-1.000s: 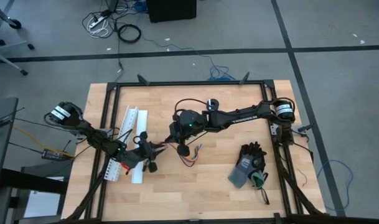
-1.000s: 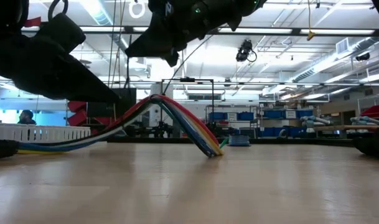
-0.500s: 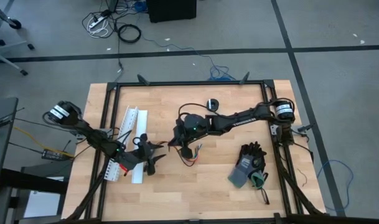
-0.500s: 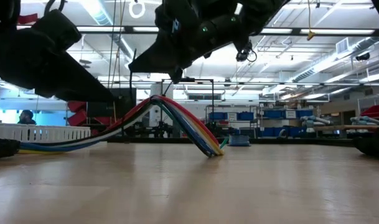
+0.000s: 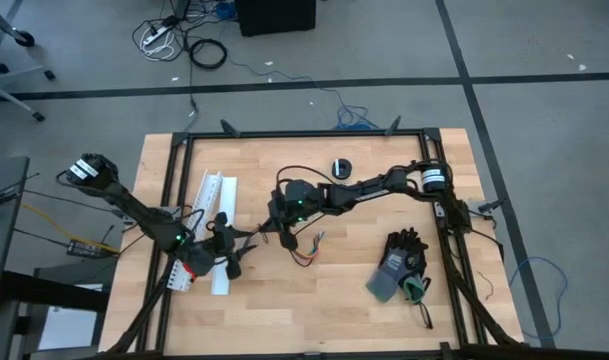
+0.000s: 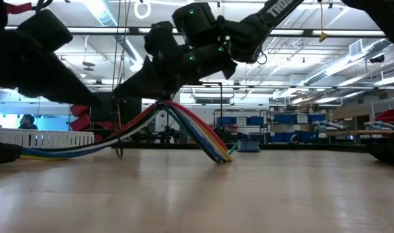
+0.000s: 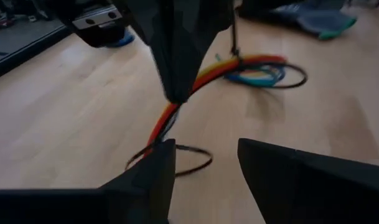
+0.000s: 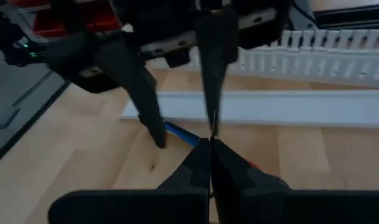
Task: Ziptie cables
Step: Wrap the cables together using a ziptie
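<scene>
Cables (image 6: 184, 126) arched above bench (image 6: 248, 194), light and limp; grip best near the raised crest. Right pincer (image 8: 211, 146) closed on thin ziptie (image 7: 177, 160); left pincer (image 7: 205, 158) parted alongside

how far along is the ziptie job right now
Done: a ziptie seems looped loosely around the cables. In hand: the right end effector is shut on what looks like its thin tail, while the left end effector sits open by the bundle. Left: cinching the slack loop tight.
</scene>
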Tool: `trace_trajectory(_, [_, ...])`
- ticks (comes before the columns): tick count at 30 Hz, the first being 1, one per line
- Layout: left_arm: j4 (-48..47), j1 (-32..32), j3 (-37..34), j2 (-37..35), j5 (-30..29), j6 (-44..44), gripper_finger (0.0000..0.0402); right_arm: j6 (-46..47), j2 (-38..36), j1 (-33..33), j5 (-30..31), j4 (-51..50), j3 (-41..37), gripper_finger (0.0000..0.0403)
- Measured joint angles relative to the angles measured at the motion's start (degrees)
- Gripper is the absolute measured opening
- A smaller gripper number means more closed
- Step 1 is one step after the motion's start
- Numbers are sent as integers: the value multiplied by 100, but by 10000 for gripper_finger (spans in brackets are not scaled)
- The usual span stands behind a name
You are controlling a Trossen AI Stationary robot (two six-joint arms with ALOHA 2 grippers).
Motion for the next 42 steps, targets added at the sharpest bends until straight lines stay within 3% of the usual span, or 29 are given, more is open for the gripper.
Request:
trace_trajectory(10, [-231, 2, -4, 7, -540, -113, 168, 141, 413, -105, -492, 10, 495, 0])
trace_trajectory(34, [-90, 22, -4, 12, -1121, -278, 167, 199, 409, -43, -347, -55, 842, 0])
trace_trajectory(42, [-208, 22, -4, 12, -1123, -393, 126, 198, 409, -43, -314, -140, 842, 0])
